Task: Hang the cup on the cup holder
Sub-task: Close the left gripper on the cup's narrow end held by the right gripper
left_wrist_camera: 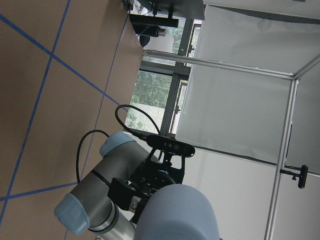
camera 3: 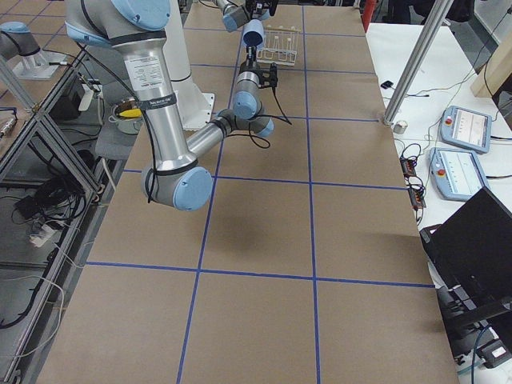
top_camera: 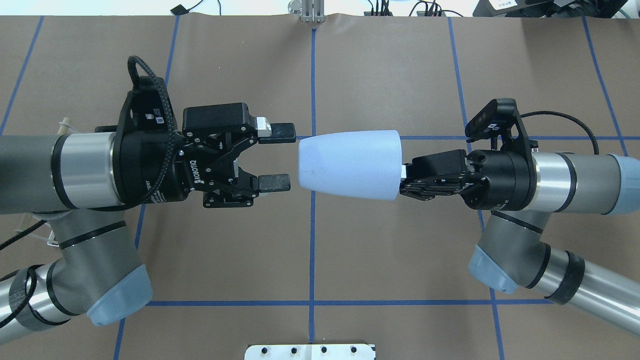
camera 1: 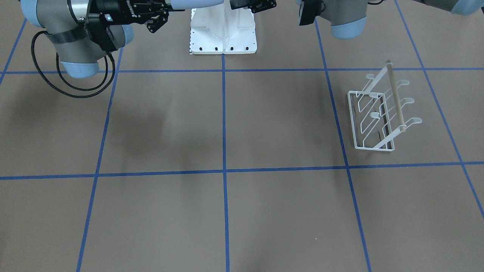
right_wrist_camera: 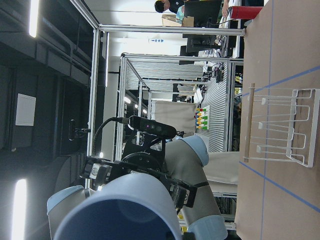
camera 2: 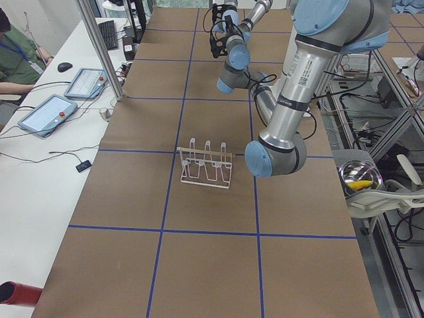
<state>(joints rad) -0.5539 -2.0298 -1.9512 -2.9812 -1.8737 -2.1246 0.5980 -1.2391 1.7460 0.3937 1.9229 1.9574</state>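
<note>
The light blue cup (top_camera: 350, 165) lies sideways in the air over the table's middle. My right gripper (top_camera: 406, 176) is shut on its wide rim. The cup's narrow closed end points at my left gripper (top_camera: 280, 157), which is open and empty, with its fingertips (top_camera: 277, 131) just short of the cup. The cup also shows at the bottom of the right wrist view (right_wrist_camera: 125, 210) and of the left wrist view (left_wrist_camera: 175, 215). The white wire cup holder (camera 1: 378, 113) with its wooden bar stands empty on the table on my left side. It also shows in the right wrist view (right_wrist_camera: 280, 125).
The white bolted pedestal (camera 1: 223, 34) sits at the robot's base. Blue tape lines grid the brown table. Operator tablets (camera 2: 50, 112) and a person are beyond the table's far edge in the exterior left view.
</note>
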